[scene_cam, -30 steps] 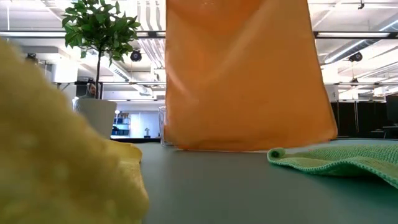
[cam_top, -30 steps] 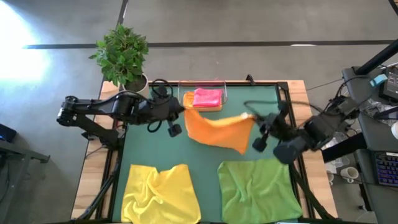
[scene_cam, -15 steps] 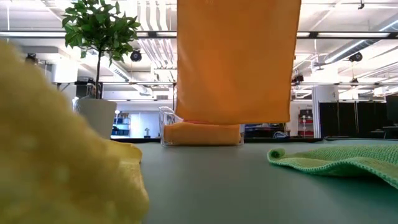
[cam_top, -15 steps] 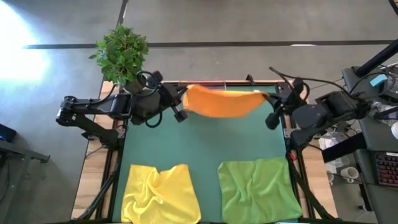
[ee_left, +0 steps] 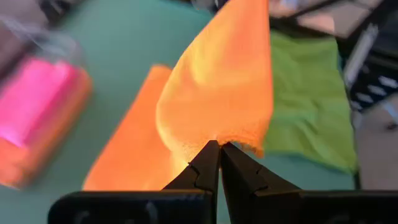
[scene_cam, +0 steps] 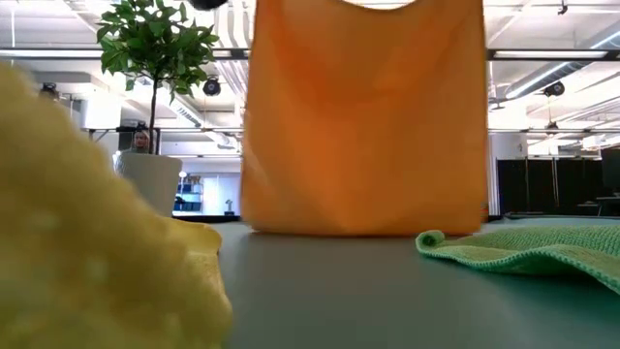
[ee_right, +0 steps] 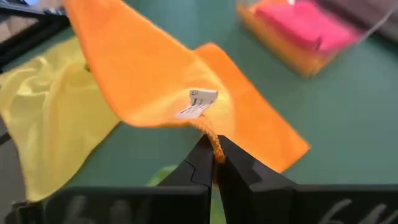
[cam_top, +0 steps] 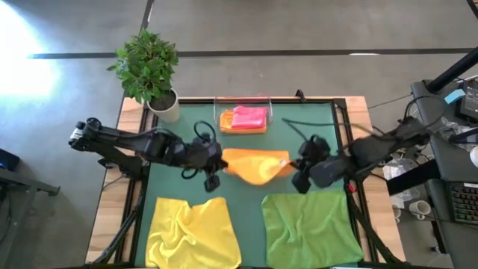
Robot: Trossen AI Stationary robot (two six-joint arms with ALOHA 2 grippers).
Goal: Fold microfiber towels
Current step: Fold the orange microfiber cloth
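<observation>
Orange towel (cam_top: 255, 165) suspended between both grippers over the middle of the surface (cam_top: 243, 146).

High view: left gripper (cam_top: 218, 162) and right gripper (cam_top: 293, 162) each pinch a corner; yellow towel (cam_top: 193, 232) and green towel (cam_top: 310, 226) lie spread nearer the front edge; pink towel (cam_top: 249, 116) sits in the tray (cam_top: 222, 122). Low view: the orange cloth hangs, lower edge touching the mat. Wrist views: both sets of fingers (ee_left: 205, 167) closed on fabric.

Even, bright overhead light; glare on floor (cam_top: 22, 45) far left; near yellow towel (scene_cam: 87, 252) blurred; wrist views motion-soft
</observation>
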